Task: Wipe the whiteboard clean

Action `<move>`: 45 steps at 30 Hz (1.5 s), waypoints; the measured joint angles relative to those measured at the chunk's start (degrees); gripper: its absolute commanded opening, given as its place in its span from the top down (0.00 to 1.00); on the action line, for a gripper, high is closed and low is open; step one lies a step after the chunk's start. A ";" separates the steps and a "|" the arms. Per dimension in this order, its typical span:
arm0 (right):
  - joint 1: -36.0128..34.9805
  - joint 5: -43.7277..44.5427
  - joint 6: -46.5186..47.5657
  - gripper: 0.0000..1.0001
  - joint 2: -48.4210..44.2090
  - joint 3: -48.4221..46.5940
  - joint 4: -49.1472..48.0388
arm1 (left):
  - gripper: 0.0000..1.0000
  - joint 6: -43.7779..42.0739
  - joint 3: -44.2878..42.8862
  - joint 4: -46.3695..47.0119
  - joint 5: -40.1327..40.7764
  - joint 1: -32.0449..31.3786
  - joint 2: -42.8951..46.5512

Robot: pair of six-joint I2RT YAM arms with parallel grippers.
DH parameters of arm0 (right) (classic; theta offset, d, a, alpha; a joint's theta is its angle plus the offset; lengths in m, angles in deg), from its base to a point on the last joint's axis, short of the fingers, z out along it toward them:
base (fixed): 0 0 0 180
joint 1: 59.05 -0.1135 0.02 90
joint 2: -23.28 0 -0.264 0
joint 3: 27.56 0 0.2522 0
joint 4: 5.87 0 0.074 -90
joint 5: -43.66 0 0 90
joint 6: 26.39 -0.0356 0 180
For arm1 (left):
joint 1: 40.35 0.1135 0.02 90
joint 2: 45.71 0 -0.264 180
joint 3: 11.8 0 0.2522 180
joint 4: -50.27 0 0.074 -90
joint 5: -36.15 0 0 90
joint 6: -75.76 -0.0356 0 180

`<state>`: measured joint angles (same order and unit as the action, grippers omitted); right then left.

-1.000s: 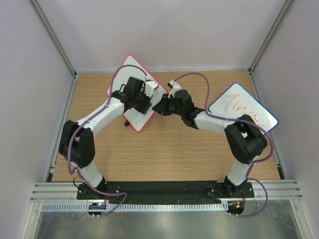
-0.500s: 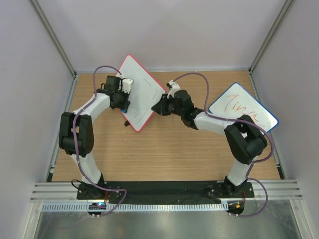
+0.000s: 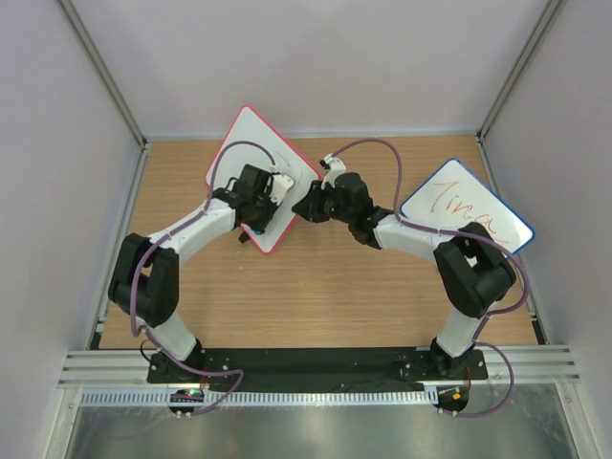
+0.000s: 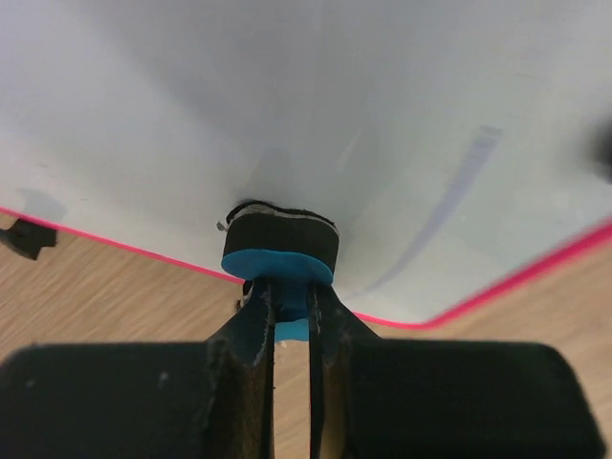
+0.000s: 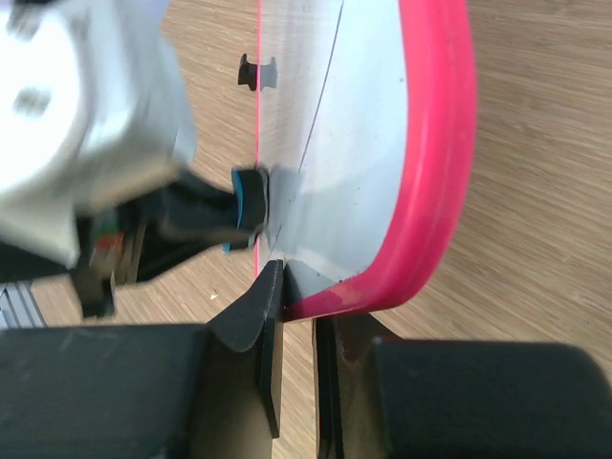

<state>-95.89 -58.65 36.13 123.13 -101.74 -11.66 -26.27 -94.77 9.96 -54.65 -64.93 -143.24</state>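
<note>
The left gripper [image 4: 287, 301], clamping the eraser [image 4: 279, 253], needed firm, flat strokes while the right gripper [image 5: 296, 292] apparently pinched the whiteboard [image 4: 316, 96].

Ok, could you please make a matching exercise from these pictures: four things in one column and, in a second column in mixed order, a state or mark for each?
Column one
1. eraser
2. red-framed whiteboard
3. blue-framed board
4. right pincer

Column two
A. bears orange writing
B. clamped on the red-framed whiteboard's edge
C. held by the left pincer against the white surface
D. shows a faint purple streak

Pairs: 1-C, 2-D, 3-A, 4-B
</note>
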 measured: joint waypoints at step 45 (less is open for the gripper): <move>-0.28 -0.20 0.52 0.99 -0.17 0.00 -0.42 | 1.00 2.71 -13.57 -9.68 -8.55 2.32 -4.37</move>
<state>-96.17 -58.85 36.65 122.96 -101.74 -12.07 -23.56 -108.35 0.28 -63.19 -62.61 -147.62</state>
